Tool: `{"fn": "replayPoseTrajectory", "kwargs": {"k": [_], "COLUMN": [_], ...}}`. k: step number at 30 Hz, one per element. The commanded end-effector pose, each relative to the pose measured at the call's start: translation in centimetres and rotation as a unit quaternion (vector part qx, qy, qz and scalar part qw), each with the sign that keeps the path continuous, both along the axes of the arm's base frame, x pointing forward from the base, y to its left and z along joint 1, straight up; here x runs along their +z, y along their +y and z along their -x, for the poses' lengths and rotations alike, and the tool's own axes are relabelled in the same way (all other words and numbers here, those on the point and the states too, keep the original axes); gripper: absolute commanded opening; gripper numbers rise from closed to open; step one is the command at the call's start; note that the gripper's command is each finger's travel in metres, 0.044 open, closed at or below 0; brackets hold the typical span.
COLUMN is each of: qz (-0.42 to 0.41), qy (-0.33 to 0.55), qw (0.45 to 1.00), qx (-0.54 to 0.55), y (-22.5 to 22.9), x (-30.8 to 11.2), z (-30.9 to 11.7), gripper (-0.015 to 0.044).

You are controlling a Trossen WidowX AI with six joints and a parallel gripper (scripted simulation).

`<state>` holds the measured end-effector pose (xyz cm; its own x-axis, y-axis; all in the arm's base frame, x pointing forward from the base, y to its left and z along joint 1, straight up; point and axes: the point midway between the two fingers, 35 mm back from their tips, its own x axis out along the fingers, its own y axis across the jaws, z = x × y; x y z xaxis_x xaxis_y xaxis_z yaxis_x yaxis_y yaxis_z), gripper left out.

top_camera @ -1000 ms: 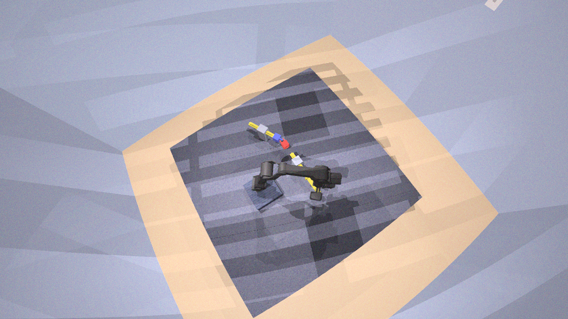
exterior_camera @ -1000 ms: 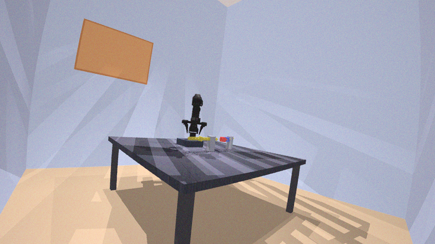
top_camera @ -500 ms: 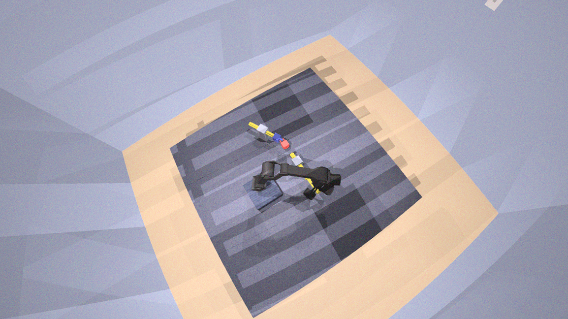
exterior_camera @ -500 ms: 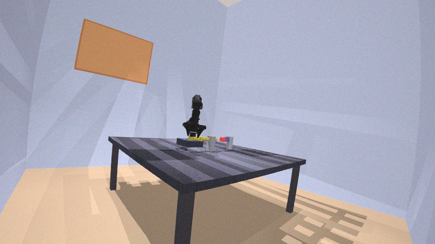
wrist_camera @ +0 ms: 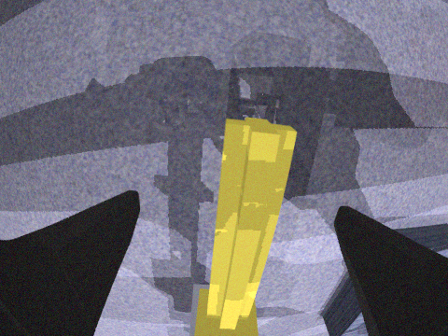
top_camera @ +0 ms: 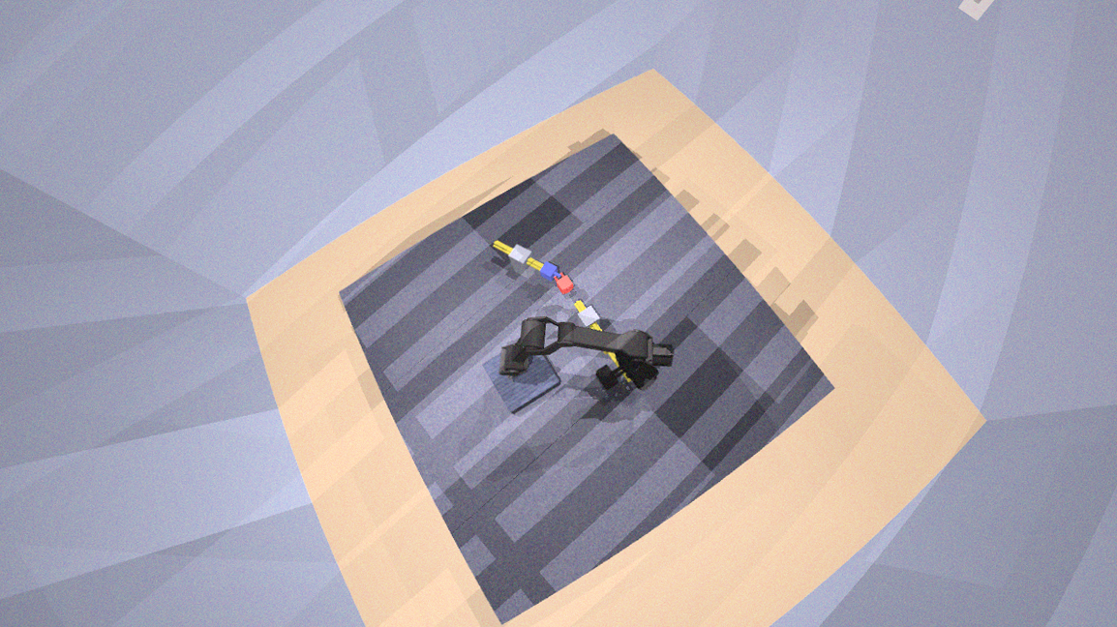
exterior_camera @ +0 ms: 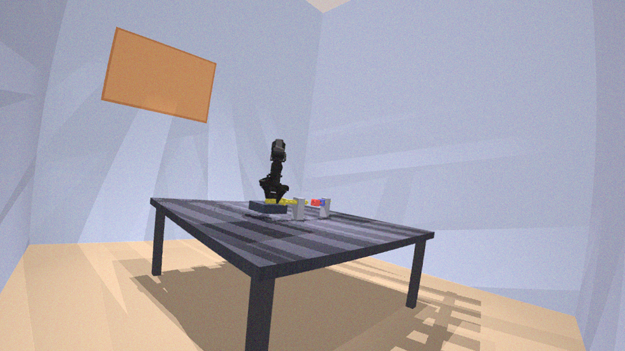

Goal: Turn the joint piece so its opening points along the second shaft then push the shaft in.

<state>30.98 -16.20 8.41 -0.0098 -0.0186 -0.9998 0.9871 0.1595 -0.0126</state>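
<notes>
Arm stretched out from its base, wrist bent downward, the hand (top_camera: 621, 378) (exterior_camera: 273, 201) (wrist_camera: 243, 209) low with fingers wide apart.

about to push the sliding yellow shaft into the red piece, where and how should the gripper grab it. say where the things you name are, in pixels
Best gripped near the free rear end of the sliding yellow shaft (top_camera: 614, 358) (wrist_camera: 249, 205), coming from above, one finger on each long side. It's long and narrow, raised off the table, and its rear stretch sticks out well behind the pale block (top_camera: 588, 316) (exterior_camera: 297, 209), likely leaving room to push.

Top looks down over the table (top_camera: 557, 503) (exterior_camera: 235, 235); exterior sees it side-on, from farther off. Wrist peers closely between fingertips at the yellow shaft (top_camera: 499, 245) (exterior_camera: 287, 201) (wrist_camera: 261, 187).
</notes>
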Motion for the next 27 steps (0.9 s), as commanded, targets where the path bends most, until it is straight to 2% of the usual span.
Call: {"fn": "replayPoseTrajectory", "kwargs": {"k": [1, 17, 27], "qz": [0.001, 0.001, 0.001], "qy": [0.004, 0.005, 0.005], "qw": [1.0, 1.0, 1.0], "qx": [-0.003, -0.003, -0.003], "y": [0.0, 0.1, 0.1], "x": [-0.6, -2.9, -2.9], "z": [0.2, 0.2, 0.2], "gripper": [0.044, 0.044, 0.0177]}}
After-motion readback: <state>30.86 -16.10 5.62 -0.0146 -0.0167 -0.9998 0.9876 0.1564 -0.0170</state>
